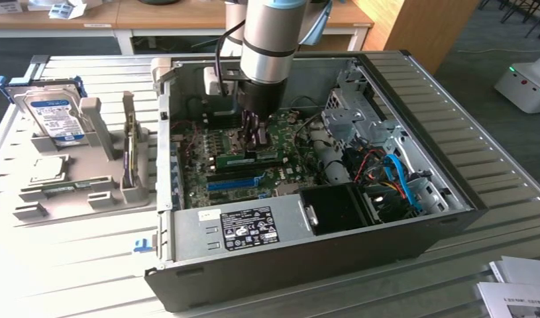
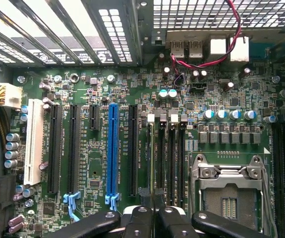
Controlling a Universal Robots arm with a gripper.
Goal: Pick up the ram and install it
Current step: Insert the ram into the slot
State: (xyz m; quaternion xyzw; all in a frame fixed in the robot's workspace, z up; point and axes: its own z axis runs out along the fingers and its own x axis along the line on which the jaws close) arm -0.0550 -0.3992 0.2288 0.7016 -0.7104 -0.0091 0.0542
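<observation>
The ram (image 1: 248, 158) is a narrow green stick standing on its long edge on the motherboard (image 1: 199, 156), inside the open computer case (image 1: 446, 179). My gripper (image 1: 252, 140) hangs straight down over it, with its dark fingertips at the stick's top edge. In the wrist view the gripper (image 2: 152, 210) has its fingers (image 2: 141, 218) drawn close together over the black memory slots (image 2: 171, 153). These slots lie between the long blue slot (image 2: 113, 148) and the silver processor socket (image 2: 229, 188).
A grey holder (image 1: 102, 199) at the exterior view's left carries a hard drive (image 1: 53, 112) and a square processor chip (image 1: 42, 169). In the case, a black fan shroud (image 1: 340, 205), a metal drive cage (image 1: 358, 106) and blue cables (image 1: 402, 175) crowd the right side. Papers (image 1: 517, 291) lie at the table's near right corner.
</observation>
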